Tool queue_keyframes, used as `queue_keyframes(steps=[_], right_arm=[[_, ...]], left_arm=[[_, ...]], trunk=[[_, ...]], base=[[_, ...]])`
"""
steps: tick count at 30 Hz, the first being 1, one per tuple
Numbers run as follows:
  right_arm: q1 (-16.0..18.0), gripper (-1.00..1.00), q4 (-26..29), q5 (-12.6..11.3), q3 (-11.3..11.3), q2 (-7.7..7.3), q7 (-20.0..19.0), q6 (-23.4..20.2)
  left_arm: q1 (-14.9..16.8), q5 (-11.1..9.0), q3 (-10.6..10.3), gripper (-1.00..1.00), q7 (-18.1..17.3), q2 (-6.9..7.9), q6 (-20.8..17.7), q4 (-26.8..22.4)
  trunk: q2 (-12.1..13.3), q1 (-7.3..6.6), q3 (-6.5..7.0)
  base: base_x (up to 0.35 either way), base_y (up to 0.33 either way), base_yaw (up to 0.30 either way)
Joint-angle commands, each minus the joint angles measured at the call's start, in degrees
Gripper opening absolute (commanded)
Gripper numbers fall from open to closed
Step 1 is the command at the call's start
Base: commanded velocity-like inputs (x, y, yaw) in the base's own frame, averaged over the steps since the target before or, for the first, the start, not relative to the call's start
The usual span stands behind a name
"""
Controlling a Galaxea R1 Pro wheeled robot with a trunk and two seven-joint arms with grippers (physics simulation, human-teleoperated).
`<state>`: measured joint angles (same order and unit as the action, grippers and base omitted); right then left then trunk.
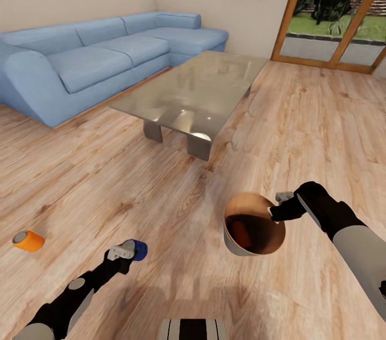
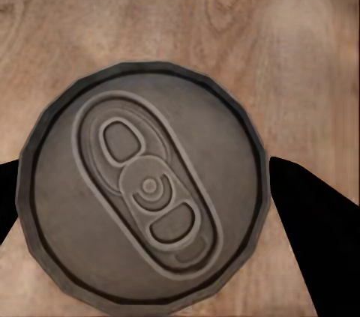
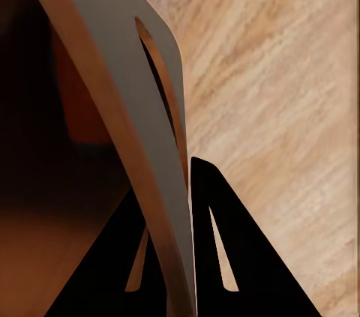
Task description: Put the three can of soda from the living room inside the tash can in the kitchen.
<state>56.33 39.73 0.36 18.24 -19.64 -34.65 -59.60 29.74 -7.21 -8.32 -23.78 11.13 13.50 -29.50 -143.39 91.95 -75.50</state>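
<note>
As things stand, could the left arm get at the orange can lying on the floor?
Probably not yet: the left gripper is shut on the blue can. The orange can lies apart to its left on bare floor, nothing between.

Matt grey metal can top; glossy glass table; wood-grain floor.

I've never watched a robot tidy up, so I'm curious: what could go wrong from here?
The right gripper pinches only the bin by its thin rim, so the tilted bin could slip or spill the red can inside. The left gripper grips the blue can; it may drop on the way. An orange can lies apart on the floor, easily left behind.
</note>
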Motion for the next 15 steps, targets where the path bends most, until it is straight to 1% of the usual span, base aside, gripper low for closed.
queue_keyframes(steps=[1,2,3,4,5,6,7,8,9,10,11,12,13,14,15], right_arm=[[0.0,-1.0,0.0,-1.5,0.0,0.02,-0.4,-0.4],[0.0,-1.0,0.0,-1.4,0.0,0.03,-0.4,-0.4],[0.0,-1.0,0.0,-1.4,0.0,0.02,-0.4,-0.4],[0.0,-1.0,0.0,-1.4,0.1,0.02,-0.4,-0.4],[-0.1,-1.0,0.0,-1.4,0.1,0.03,-0.4,-0.4],[-0.1,-1.0,0.0,-1.4,0.1,0.16,-0.4,-0.4],[-0.1,-1.0,0.0,-1.4,0.2,0.27,-0.4,-0.4],[-0.2,-1.0,0.0,-1.4,0.2,0.44,-0.4,-0.4],[-0.2,-1.0,0.0,-1.4,0.2,0.5,-0.4,-0.4],[-0.2,-1.0,0.0,-1.3,0.4,0.61,-0.4,-0.4],[-0.2,-1.0,0.0,-1.4,0.6,0.71,-0.4,-0.4],[-0.2,-1.0,0.0,-1.4,1.0,1.18,-0.4,-0.4],[-0.2,-1.0,0.0,-1.4,1.1,1.46,-0.4,-0.4],[-0.3,-1.0,-0.1,-1.4,1.3,2.23,-0.4,-0.4],[-0.2,-1.0,-0.2,-1.4,1.7,3.16,-0.4,-0.4]], left_arm=[[-0.1,-0.1,0.0,-1.0,-0.6,0.11,-1.6,-2.6],[-0.1,-0.4,0.0,-1.0,-0.9,0.17,-2.5,-3.9],[-0.1,-1.3,0.0,-1.0,-1.8,0.74,-5.5,-8.0],[-0.1,-1.6,0.0,-1.0,-2.1,1.07,-6.7,-9.6],[0.0,-2.0,0.1,-1.0,-2.6,1.96,-9.9,-13.7],[0.0,-3.8,2.1,-1.0,-3.4,3.6,-16.3,-20.9],[0.0,-5.0,3.7,-1.0,-4.0,4.49,-20.2,-25.0],[0.0,-6.7,6.5,-1.0,-5.3,5.81,-27.5,-32.3],[0.1,-7.3,7.5,-1.0,-5.9,6.31,-31.1,-35.6],[0.5,-8.3,9.0,-1.0,-7.1,7.09,-37.8,-41.1],[1.6,-8.9,10.0,-1.0,-8.5,7.83,-44.3,-45.1],[5.8,-9.4,10.9,-1.0,-10.9,8.91,-52.7,-48.5],[7.8,-9.4,11.0,-1.0,-11.6,9.16,-55.1,-49.1],[12.3,-9.4,11.1,-1.0,-13.0,9.51,-59.4,-49.4],[17.5,-9.5,11.0,-1.0,-14.3,9.7,-63.1,-48.5]], trunk=[[0.0,-0.02,0.22],[0.0,-0.05,0.45],[0.0,-0.07,0.67],[0.1,-0.1,0.89],[0.1,-0.12,1.11],[0.1,-0.15,1.33],[0.1,-0.18,1.55],[0.1,-0.2,1.77],[0.1,-0.23,2.0],[0.1,-0.23,2.0],[0.1,-0.23,2.0],[0.1,-0.23,2.0],[0.1,-0.23,2.0],[0.1,-0.23,2.0],[0.1,-0.23,2.0]], base=[[0.0,0.0,0.0],[0.0,0.0,0.0],[0.0,0.0,0.0],[0.0,0.0,0.0],[0.0,0.0,0.0],[0.0,0.0,0.0],[0.0,0.0,0.0],[0.0,0.0,0.0],[0.0,0.0,0.0],[0.0,0.0,0.0],[0.0,0.0,0.0],[0.0,0.0,0.0],[0.0,0.0,0.0],[0.0,0.0,0.0],[0.0,0.0,0.0]])
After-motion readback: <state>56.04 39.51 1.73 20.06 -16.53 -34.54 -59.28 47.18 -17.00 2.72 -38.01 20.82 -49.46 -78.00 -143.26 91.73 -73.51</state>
